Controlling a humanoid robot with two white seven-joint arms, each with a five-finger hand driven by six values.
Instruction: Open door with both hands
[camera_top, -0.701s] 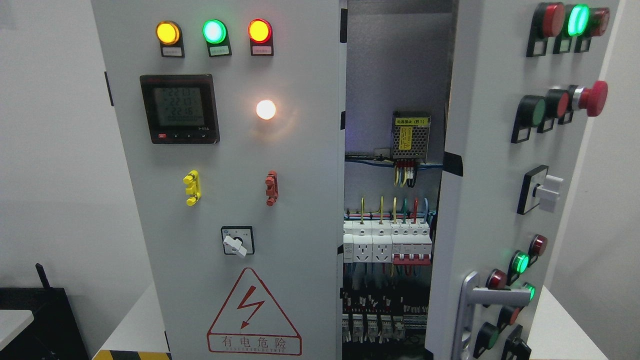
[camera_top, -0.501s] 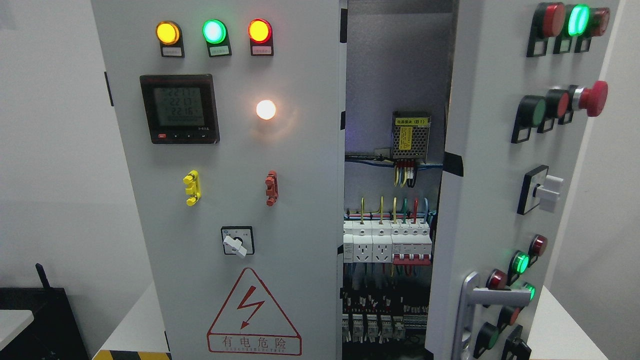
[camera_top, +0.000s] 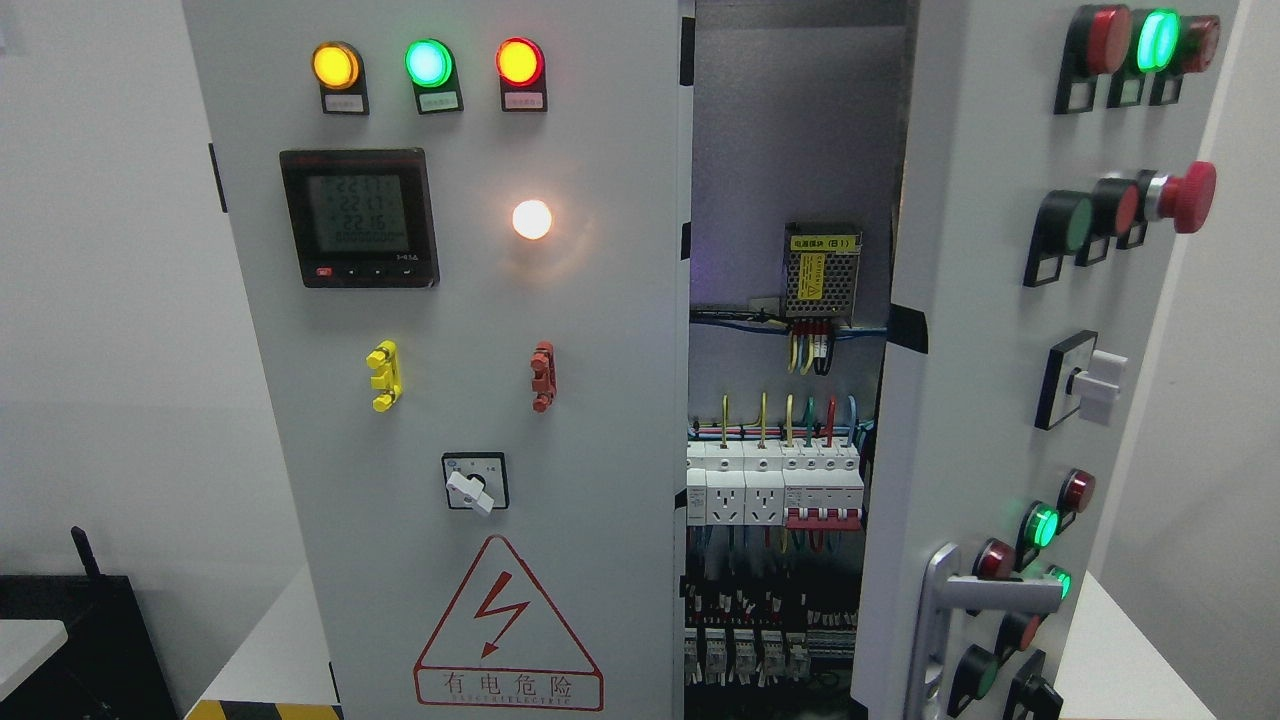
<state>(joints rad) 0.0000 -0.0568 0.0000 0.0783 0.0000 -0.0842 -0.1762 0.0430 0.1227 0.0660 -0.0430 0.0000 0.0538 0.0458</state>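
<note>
Door work stands half done: the grey steel right-hand cabinet door (camera_top: 990, 330) is swung ajar, showing white breakers (camera_top: 775, 485) inside, while the grey left-hand door (camera_top: 450, 350) sits shut. We see no robot hand in view, so we cannot tell its state or give places relative to it. We judge it best to reach for the silver lever handle (camera_top: 975, 600) and pull steadily outward, clear of the red mushroom button (camera_top: 1190, 195).

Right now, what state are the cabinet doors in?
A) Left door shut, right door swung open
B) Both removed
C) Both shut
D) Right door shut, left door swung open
A: the left door sits flat and closed, while the right door is swung out, exposing the breakers and wiring inside. No robot hand shows in the head view.
</note>
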